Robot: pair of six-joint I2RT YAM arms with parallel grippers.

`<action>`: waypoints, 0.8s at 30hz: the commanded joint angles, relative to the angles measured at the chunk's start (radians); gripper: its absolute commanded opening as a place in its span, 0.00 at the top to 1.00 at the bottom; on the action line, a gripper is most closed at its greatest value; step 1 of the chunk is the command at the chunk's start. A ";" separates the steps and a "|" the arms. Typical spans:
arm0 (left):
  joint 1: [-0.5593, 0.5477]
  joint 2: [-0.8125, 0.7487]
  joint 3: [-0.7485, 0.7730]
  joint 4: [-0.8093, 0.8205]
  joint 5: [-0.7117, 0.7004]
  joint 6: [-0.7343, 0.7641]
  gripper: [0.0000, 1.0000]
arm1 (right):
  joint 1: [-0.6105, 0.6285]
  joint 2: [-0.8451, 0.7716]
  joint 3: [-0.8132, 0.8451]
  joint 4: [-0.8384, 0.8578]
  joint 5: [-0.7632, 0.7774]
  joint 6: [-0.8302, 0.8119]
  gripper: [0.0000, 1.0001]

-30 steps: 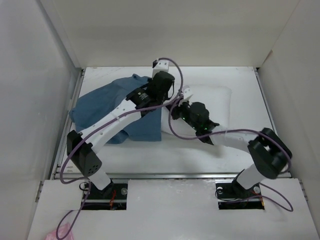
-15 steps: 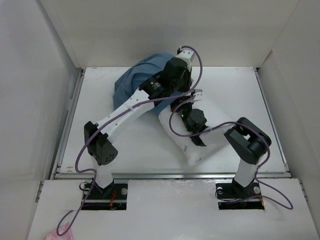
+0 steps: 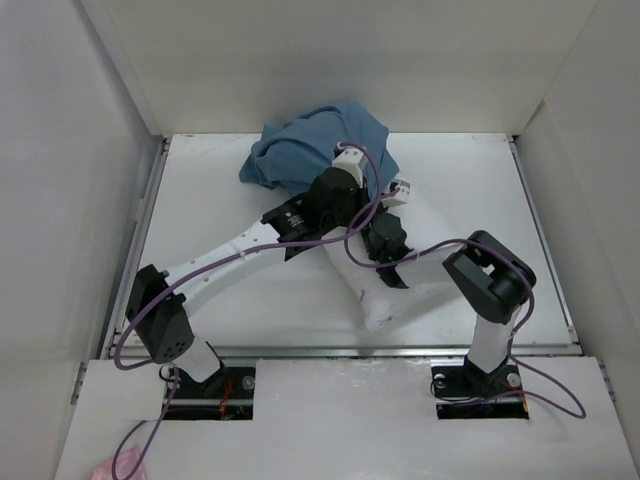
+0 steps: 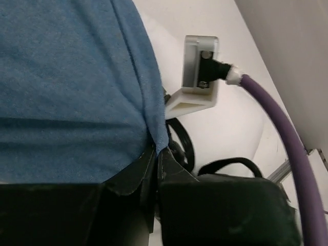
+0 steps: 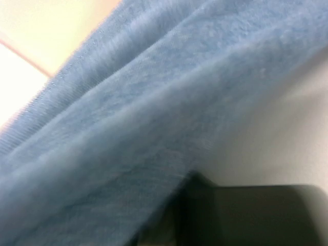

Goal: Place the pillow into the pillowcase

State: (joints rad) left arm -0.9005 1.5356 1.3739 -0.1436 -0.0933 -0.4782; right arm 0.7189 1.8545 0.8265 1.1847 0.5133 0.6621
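Observation:
The blue pillowcase lies bunched at the back middle of the table, draped over the far end of the white pillow. The pillow lies slantwise towards the front edge. My left gripper is at the cloth's near side. In the left wrist view, the left gripper is shut on a hem of the pillowcase, with the pillow beyond it. My right gripper sits just right of the left one, on the pillow. Its blurred wrist view shows the pillowcase reaching one dark finger; the jaws' gap does not show.
White walls close in the table on the left, back and right. A metal rail runs along the front edge. The right arm's elbow rises over the right side. Purple cables loop above the pillow.
The pillowcase has been carried from the left side to the back middle and bunched up. The pillow has swung from the right into a slant towards the front. Both wrists moved together.

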 commanded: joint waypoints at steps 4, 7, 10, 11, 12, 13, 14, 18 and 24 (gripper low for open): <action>0.075 0.101 0.106 -0.122 0.081 -0.027 0.88 | -0.049 -0.219 -0.023 -0.398 -0.096 0.054 0.26; 0.129 0.119 0.160 -0.132 0.081 0.002 0.57 | -0.049 -0.306 0.035 -0.653 -0.119 0.044 0.15; 0.147 0.081 0.179 -0.132 0.052 0.016 0.25 | -0.049 -0.414 0.097 -0.931 -0.093 0.016 0.02; 0.159 0.064 0.159 -0.123 0.041 0.016 0.15 | -0.049 -0.452 0.126 -1.096 -0.066 0.016 0.02; 0.170 0.048 0.148 -0.123 0.017 0.016 0.07 | -0.049 -0.468 0.155 -1.170 -0.041 -0.007 0.01; 0.170 0.031 0.137 -0.113 0.017 0.016 0.00 | -0.049 -0.477 0.211 -1.242 -0.006 -0.022 0.01; 0.181 -0.003 0.114 -0.113 0.006 0.016 0.00 | -0.049 -0.486 0.235 -1.311 0.019 -0.031 0.01; 0.190 -0.097 0.027 -0.103 -0.005 0.007 0.00 | -0.049 -0.508 0.292 -1.621 0.060 -0.032 0.00; 0.190 -0.218 -0.157 -0.085 -0.077 -0.066 0.00 | -0.049 -0.549 0.310 -1.890 0.203 0.056 0.00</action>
State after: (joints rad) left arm -0.7219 1.3743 1.2701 -0.2508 -0.0731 -0.5110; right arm 0.6739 1.3560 1.0908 -0.4400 0.5812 0.6758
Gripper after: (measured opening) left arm 0.997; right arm 1.000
